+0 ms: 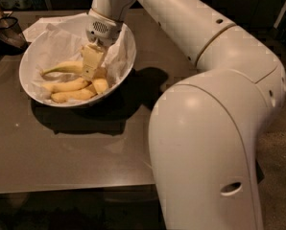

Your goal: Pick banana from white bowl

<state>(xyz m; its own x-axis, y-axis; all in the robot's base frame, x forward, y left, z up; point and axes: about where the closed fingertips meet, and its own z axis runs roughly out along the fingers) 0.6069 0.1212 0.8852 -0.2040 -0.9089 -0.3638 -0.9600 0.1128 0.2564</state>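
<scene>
Grasp stage. The pincer (90, 72) stands inside the white bowl (23, 78), far left on the surface (76, 152), at the right end of the banana (60, 69). Its closure cannot be told. Next move probably requires a firm hold, then a vertical lift.

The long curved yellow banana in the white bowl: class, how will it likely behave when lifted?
The long curved yellow banana probably stays stiff, holding its curve. Its peel looks ripe yellow, so hard squeezing may bruise it. Lying on crumpled white paper in the wide white bowl, with the gripper low over it, it may slide rather than roll.
</scene>
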